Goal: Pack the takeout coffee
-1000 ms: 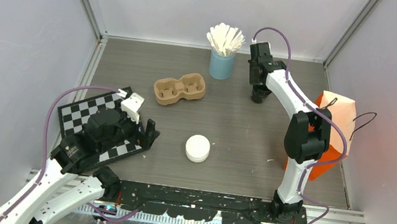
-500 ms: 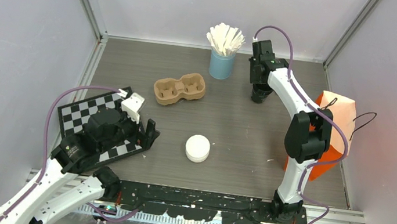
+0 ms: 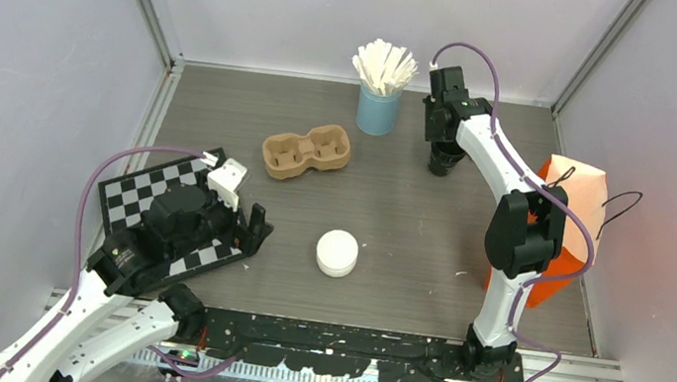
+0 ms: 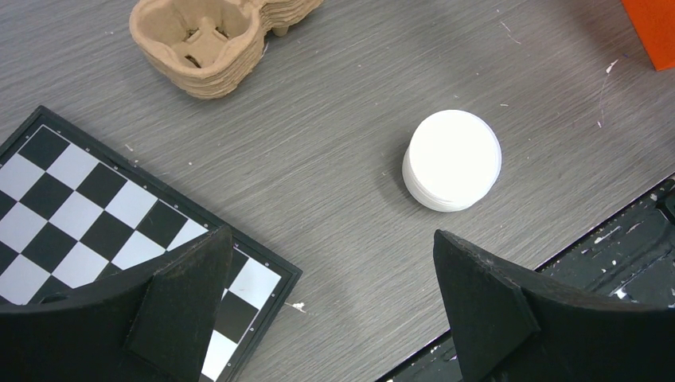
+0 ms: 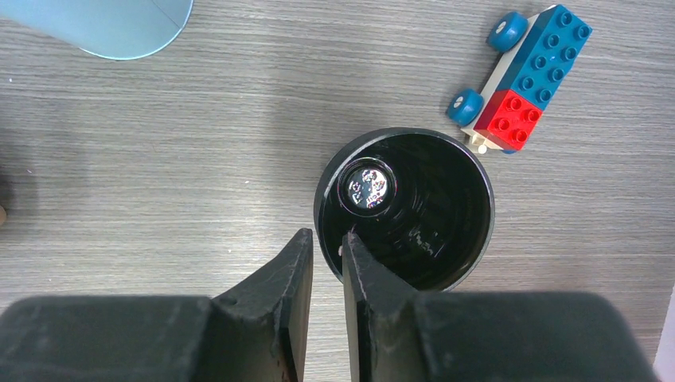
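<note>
Black paper cup [image 5: 414, 215], upright and without a lid, near the far edge of the table, right of centre, close to the light-blue stirrer cup [image 3: 378, 110]. The right gripper [image 5: 326, 239] straddles the cup's rim, one finger inside the wall and one outside. A stack of white lids [image 3: 337, 251] lies toward the near edge, at centre. The left gripper [image 4: 330, 239] hangs with jaws spread wide, grasping nothing, over the checkerboard [image 3: 139, 193] by the near-left corner.

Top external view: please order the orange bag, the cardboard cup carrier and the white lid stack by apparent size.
1. orange bag, partly hidden by the right arm
2. cardboard cup carrier
3. white lid stack
</note>
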### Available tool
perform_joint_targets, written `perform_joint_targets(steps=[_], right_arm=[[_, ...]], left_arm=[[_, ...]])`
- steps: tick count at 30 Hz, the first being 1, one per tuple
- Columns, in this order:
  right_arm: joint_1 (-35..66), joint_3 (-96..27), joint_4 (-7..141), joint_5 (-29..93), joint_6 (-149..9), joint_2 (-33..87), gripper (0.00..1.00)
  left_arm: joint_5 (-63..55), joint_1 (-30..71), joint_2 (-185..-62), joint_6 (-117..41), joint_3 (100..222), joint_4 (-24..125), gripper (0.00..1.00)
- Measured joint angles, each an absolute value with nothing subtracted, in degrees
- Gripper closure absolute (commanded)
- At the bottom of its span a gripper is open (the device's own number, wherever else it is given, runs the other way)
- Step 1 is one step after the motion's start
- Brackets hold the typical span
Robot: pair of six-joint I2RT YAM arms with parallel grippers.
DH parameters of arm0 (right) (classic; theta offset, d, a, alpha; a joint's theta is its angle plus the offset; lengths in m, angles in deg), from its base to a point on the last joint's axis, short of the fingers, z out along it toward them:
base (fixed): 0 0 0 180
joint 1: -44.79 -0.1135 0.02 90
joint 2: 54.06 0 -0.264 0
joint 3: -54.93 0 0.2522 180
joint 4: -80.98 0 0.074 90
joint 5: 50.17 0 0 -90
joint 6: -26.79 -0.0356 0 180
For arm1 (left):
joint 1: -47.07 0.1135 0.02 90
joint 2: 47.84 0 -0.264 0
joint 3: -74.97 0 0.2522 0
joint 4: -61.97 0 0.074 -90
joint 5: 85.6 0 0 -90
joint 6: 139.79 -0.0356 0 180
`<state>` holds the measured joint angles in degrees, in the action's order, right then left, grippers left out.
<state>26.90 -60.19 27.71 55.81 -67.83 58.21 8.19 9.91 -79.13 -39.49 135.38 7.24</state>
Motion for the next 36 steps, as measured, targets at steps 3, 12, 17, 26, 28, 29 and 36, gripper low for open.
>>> perform_joint_targets(steps=[3, 12, 17, 26, 28, 29, 36], right_arm=[[26.9, -60.2, 27.7, 55.8, -67.8, 58.2, 0.75], [26.9, -60.2, 27.7, 55.8, -67.6, 59.7, 0.76], [26.9, -60.2, 27.7, 55.9, -67.4, 60.3, 0.82], [26.9, -60.2, 27.7, 56.1, -66.8, 60.3, 0.88], [26.9, -60.2, 27.7, 56.0, -66.6, 60.3, 0.88], [26.9, -60.2, 27.7, 56.1, -66.6, 60.3, 0.88], [26.9, -60.2, 27.7, 55.7, -66.6, 60.3, 0.93]], left_arm=[[8.2, 9.9, -79.1, -39.5, 135.4, 7.2, 0.00], [8.2, 9.9, -79.1, -39.5, 135.4, 7.2, 0.00], [8.2, 9.9, -79.1, -39.5, 135.4, 7.2, 0.00], [8.2, 9.9, -79.6, -39.5, 135.3, 7.2, 0.00], [8.2, 9.9, -79.7, -39.5, 135.3, 7.2, 0.00], [8.2, 9.9, -79.8, -39.5, 135.3, 7.2, 0.00], [8.2, 9.9, -80.3, -39.5, 135.3, 7.2, 0.00]])
